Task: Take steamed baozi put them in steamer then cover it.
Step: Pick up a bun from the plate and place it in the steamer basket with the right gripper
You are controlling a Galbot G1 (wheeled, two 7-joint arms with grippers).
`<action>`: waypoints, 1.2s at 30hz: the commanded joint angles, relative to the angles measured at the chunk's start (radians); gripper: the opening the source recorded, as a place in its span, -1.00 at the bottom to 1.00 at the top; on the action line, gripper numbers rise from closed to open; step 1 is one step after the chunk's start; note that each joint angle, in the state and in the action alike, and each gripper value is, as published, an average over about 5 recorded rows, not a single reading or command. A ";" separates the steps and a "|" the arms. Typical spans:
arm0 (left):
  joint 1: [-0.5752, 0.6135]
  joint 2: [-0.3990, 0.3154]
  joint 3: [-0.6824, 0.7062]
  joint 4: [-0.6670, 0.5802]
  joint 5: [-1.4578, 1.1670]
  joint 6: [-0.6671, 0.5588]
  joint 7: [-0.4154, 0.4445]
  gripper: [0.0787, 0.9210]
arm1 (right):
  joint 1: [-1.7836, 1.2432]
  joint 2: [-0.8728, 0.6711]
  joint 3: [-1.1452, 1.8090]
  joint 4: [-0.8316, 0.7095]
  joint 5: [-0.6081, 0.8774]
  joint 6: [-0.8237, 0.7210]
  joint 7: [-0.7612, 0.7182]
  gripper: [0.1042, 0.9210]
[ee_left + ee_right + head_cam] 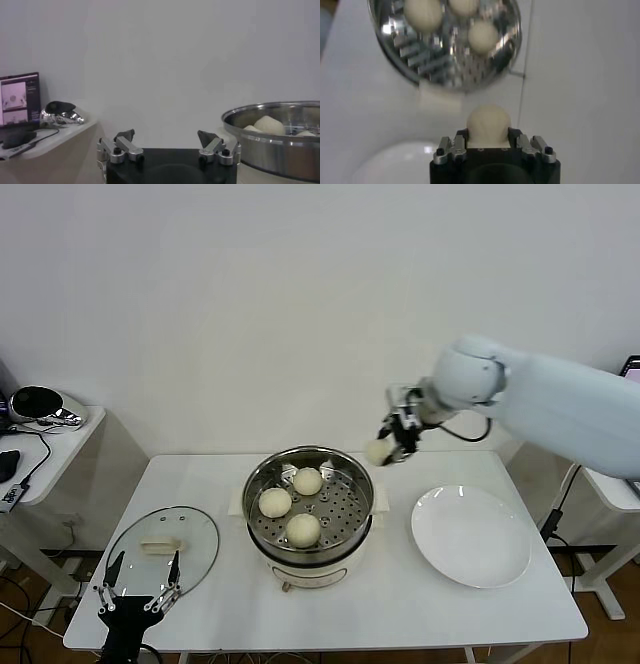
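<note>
Here, right end effector [395, 440] pinches a baozi [379, 451] above white table [400, 604] — plain wall behind.

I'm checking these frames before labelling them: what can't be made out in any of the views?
- Steamer base: mostly hidden under the pot in the head view; cut off by the edge in the left wrist view.
- Fourth baozi: its near side is hidden by the right hand shut on it.
- Cover: its near rim is partly hidden by the open left hand; absent from both wrist views.
</note>
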 commanded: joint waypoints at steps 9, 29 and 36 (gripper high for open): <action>0.006 -0.012 -0.013 -0.012 0.004 -0.002 0.000 0.77 | -0.106 0.257 -0.066 -0.111 0.105 -0.151 0.100 -0.01; 0.002 -0.014 -0.011 0.001 0.002 -0.003 0.000 0.77 | -0.175 0.249 -0.055 -0.163 -0.007 -0.155 0.079 0.05; 0.002 -0.006 -0.019 0.000 -0.004 -0.002 0.000 0.77 | -0.101 0.153 0.025 -0.085 0.056 -0.150 0.079 0.51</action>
